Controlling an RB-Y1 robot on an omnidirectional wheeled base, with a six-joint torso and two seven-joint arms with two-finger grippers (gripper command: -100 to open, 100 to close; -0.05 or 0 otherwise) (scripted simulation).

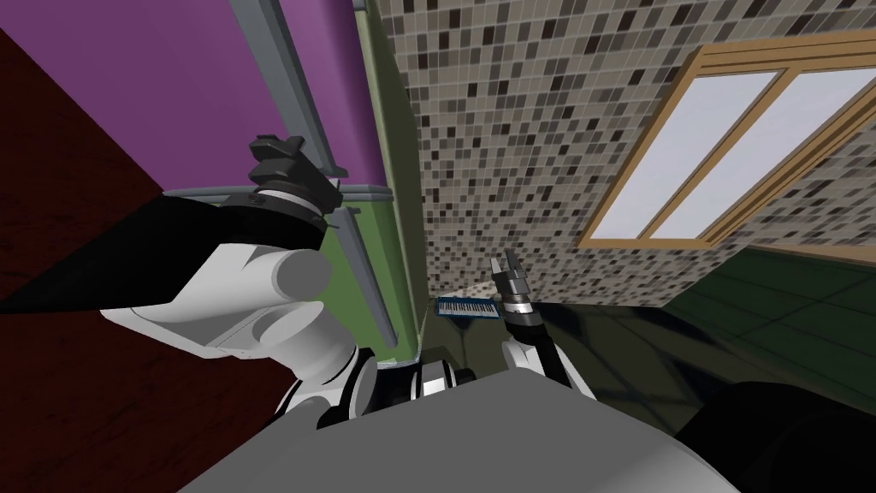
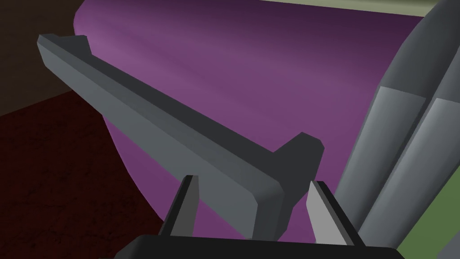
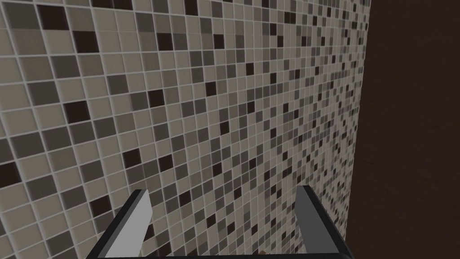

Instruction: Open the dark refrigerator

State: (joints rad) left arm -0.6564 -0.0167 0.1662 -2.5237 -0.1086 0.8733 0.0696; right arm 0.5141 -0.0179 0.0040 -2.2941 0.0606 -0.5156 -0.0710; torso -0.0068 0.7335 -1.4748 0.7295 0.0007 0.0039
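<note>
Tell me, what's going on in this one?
The left tool is at the fridge. Its open fingers sit either side of the end of the grey handle on the purple door, but they have not closed on it. The right tool is raised ahead of the chest, open and holding nothing.

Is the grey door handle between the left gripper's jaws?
Yes: in the left wrist view the end of the grey handle on the purple door lies between the open jaws of the left gripper.
</note>
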